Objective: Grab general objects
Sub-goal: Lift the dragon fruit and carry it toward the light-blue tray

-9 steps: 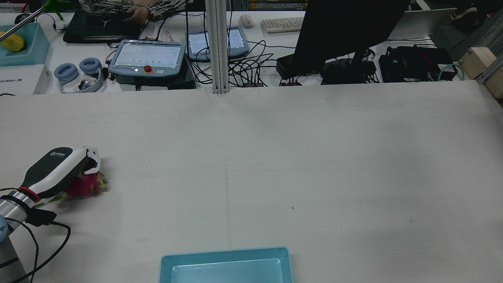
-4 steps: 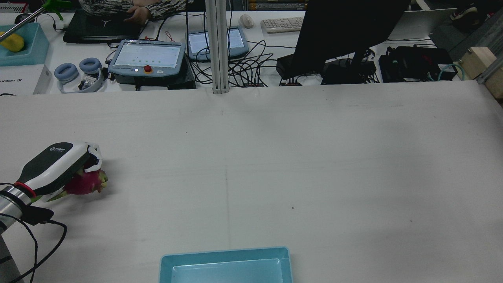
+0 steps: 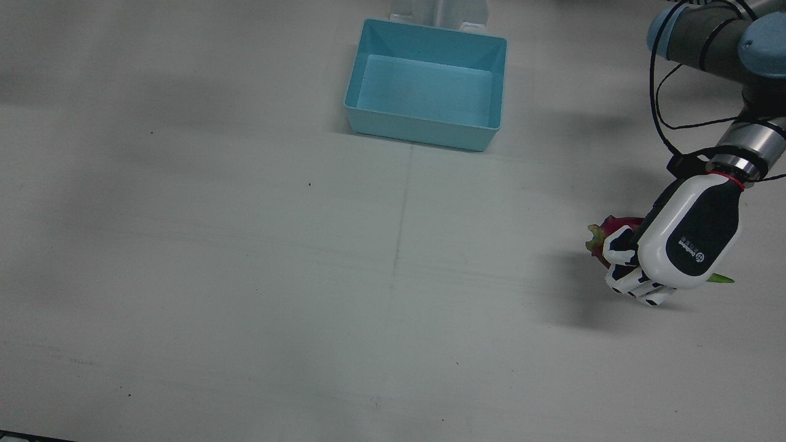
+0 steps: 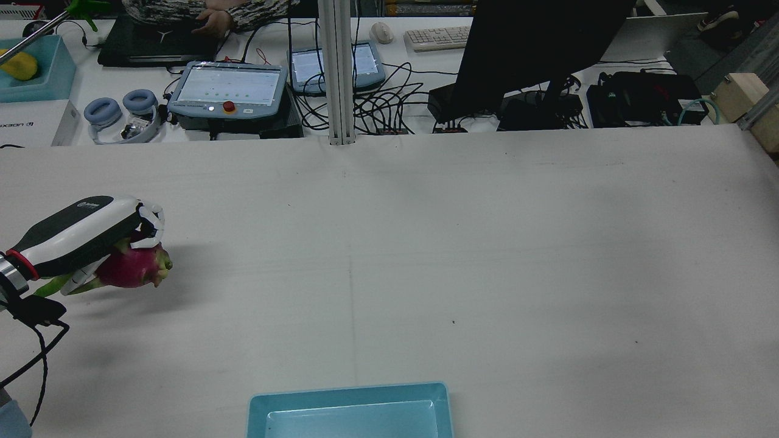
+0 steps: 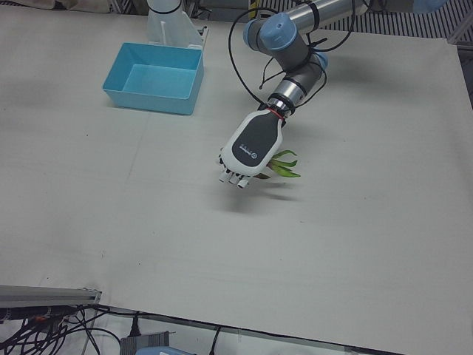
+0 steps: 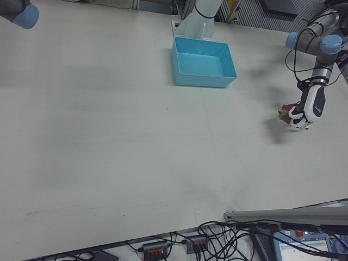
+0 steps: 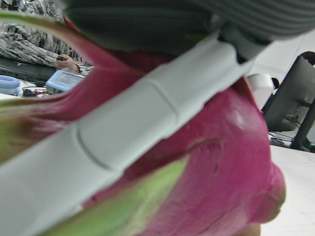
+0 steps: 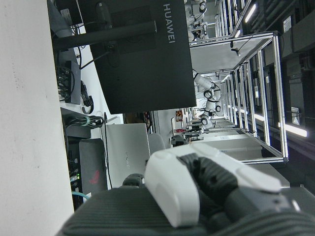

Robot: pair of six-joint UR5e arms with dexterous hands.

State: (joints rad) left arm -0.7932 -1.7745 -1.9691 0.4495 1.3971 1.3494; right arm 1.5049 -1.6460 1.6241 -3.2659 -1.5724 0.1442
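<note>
A pink dragon fruit with green leaf tips is held in my left hand at the table's left side in the rear view. The hand's fingers curl over the top of the fruit and hold it a little above the table, with its shadow below. The front view shows the hand covering most of the fruit. The left hand view is filled by the fruit with a finger across it. My right hand shows only in its own view, away from the table top.
A light blue bin stands at the near middle edge of the table, by the pedestals. Beyond the far edge are a teach pendant, cables and a black monitor.
My left hand has risen with the dragon fruit in it, lifting the fruit off the table. The fruit hangs under the fingers with a shadow now apart from it.
</note>
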